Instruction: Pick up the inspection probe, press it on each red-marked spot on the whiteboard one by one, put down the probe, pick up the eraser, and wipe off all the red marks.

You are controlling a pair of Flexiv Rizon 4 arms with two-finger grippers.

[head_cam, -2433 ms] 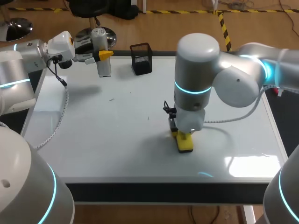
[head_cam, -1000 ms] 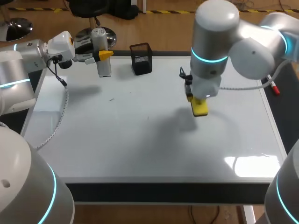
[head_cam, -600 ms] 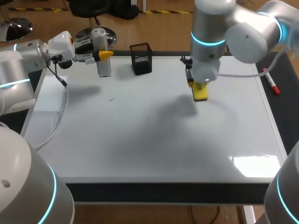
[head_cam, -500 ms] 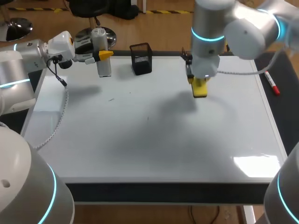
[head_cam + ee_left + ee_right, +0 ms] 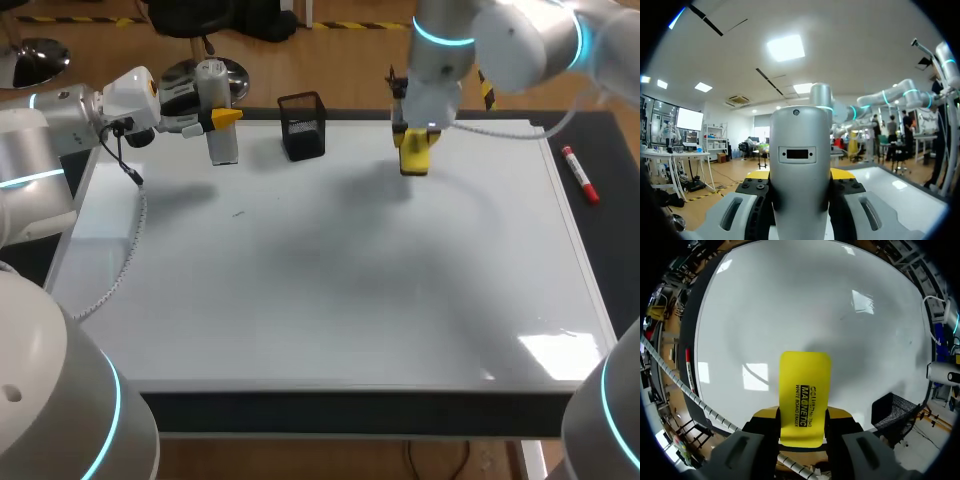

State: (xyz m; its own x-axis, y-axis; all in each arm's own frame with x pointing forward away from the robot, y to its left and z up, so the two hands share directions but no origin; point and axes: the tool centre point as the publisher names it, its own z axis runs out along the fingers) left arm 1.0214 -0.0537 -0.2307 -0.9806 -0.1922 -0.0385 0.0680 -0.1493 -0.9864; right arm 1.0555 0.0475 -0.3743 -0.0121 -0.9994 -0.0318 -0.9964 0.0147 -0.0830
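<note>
Head view: my left arm comes in from the left side. The left gripper (image 5: 222, 118) is clamped on the inspection probe (image 5: 219, 140), a pale upright cylinder held at the whiteboard's (image 5: 330, 290) far left corner. A black mesh holder (image 5: 303, 125) stands just beside the probe, on the board's far edge, between the two grippers. My right arm enters from the far right. The right gripper (image 5: 413, 140) grips the yellow eraser (image 5: 414, 158) over the board near its far edge, right of the holder; its shadow falls apart from it on the surface. A red marker (image 5: 579, 187) lies on the dark strip off the board's right edge, well clear of both arms.

Left wrist view: the probe (image 5: 800, 145) fills the space between the fingers, both sides in contact, and blocks most of what lies ahead.

Right wrist view: the eraser (image 5: 804, 390) sits between the fingers, pinched from both sides, with whiteboard surface ahead. The mesh holder (image 5: 892, 412) stands close beside the gripper; the marker (image 5: 687, 357) lies off the opposite side.
</note>
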